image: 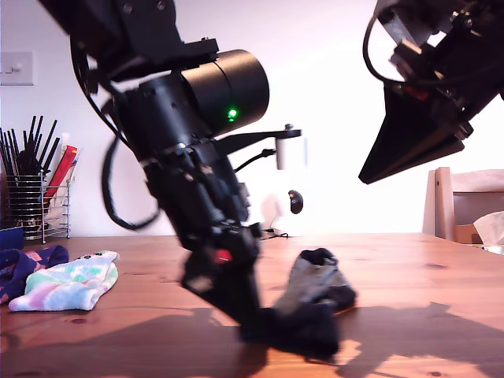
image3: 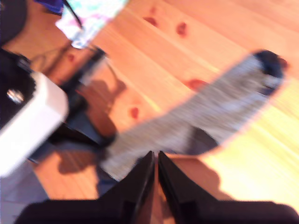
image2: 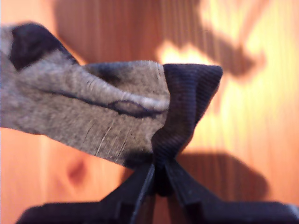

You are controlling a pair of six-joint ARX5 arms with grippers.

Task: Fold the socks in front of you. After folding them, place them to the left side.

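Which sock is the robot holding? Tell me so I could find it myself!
Look at the wooden table and find the big black arm reaching down in the middle of the exterior view. My first gripper at its tip pinches the dark cuff of the grey sock. It is the only grey and black one; the pastel tie-dye sock and navy-purple sock lie at the exterior view's left.

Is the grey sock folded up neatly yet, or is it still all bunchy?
Neither. The grey sock lies stretched out on the table, and my first tool pinches its dark cuff.
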